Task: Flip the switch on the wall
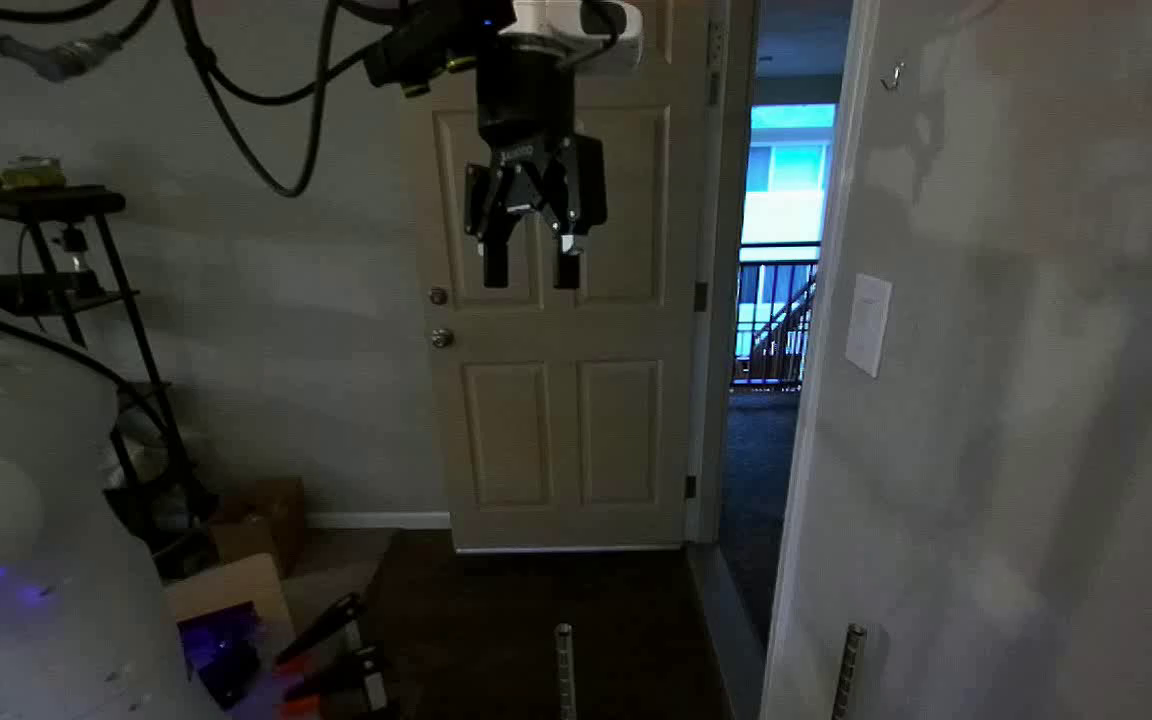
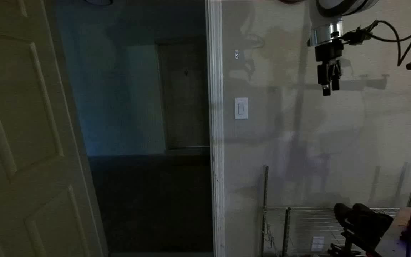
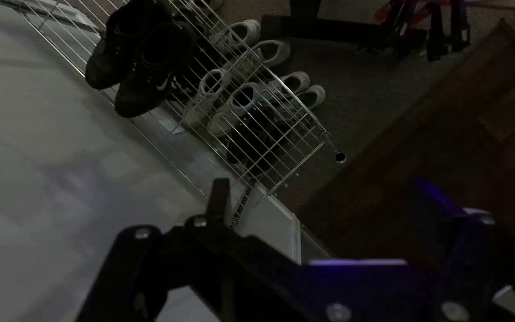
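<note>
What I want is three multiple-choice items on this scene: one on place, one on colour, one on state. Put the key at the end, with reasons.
1. Where is the switch?
A. On the floor
B. On the wall, beside the doorway trim
C. On the shoe rack

2. What colour is the panelled door?
A. Beige
B. Red
C. Black

3. How does the gripper stand?
A. Shut on the switch
B. Shut on a shoe
C. Open, holding nothing

Key:
1 B: both exterior views show it on the wall next to the trim.
2 A: its beige paint shows in an exterior view.
3 C: its jaws are apart, with nothing between them.
</note>
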Action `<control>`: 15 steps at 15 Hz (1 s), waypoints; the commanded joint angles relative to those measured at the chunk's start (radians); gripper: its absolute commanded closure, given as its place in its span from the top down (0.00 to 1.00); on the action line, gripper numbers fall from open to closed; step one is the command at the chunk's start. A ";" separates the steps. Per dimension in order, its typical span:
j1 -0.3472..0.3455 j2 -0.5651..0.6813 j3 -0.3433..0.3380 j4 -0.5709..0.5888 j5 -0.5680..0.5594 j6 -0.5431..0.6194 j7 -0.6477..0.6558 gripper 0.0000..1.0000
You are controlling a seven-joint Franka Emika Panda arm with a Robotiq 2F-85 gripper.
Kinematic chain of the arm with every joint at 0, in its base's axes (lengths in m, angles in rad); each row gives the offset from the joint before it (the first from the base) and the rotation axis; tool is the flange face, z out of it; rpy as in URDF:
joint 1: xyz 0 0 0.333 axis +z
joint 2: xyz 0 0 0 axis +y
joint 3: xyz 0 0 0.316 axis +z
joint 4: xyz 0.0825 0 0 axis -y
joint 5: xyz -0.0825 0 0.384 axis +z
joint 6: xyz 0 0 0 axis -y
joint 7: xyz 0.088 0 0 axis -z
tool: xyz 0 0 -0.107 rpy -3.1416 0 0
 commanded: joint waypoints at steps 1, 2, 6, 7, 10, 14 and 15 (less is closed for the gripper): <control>0.010 0.001 -0.007 0.003 -0.003 -0.004 0.003 1.00; 0.010 0.001 -0.007 0.003 -0.003 -0.004 0.003 1.00; 0.010 0.001 -0.007 0.003 -0.003 -0.004 0.003 1.00; 0.010 0.001 -0.007 0.003 -0.003 -0.004 0.003 1.00; 0.010 0.001 -0.007 0.003 -0.003 -0.004 0.003 1.00; 0.010 0.001 -0.007 0.003 -0.003 -0.004 0.003 0.75; 0.008 0.007 -0.012 0.005 -0.001 0.000 0.002 0.73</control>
